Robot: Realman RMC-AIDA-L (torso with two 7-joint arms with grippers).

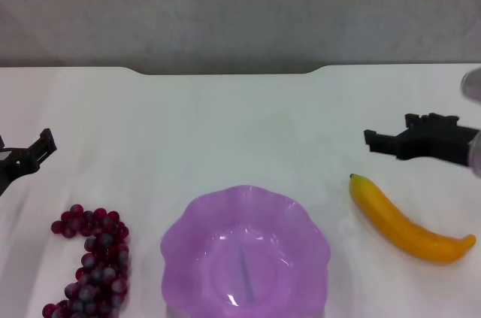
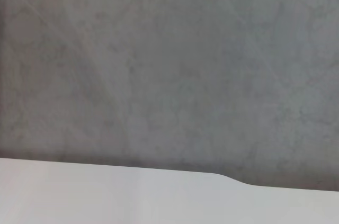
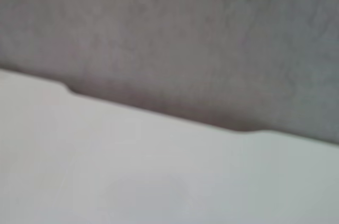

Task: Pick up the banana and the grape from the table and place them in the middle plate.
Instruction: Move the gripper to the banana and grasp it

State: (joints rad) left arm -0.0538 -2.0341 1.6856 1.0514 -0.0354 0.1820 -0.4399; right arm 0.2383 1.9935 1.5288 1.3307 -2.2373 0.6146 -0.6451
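Note:
The banana point(image 1: 406, 223) lies on the table point(image 1: 240, 122) at the right, its dark tip pointing to the far left. Just beyond that tip hovers my right gripper point(image 1: 370, 139), apart from the fruit. The grape point(image 1: 94, 261), a dark red bunch, lies at the near left. My left gripper point(image 1: 48, 145) hangs at the left edge, beyond the bunch and clear of it. Between the two fruits sits the middle plate point(image 1: 188, 216), purple, scalloped and with nothing in it. Neither wrist view shows any of the task's objects.
The table's notched far edge point(image 1: 225, 71) runs below a grey wall point(image 1: 240, 10). Both wrist views show only the white tabletop point(image 2: 106, 197) point(image 3: 132, 171) and that wall.

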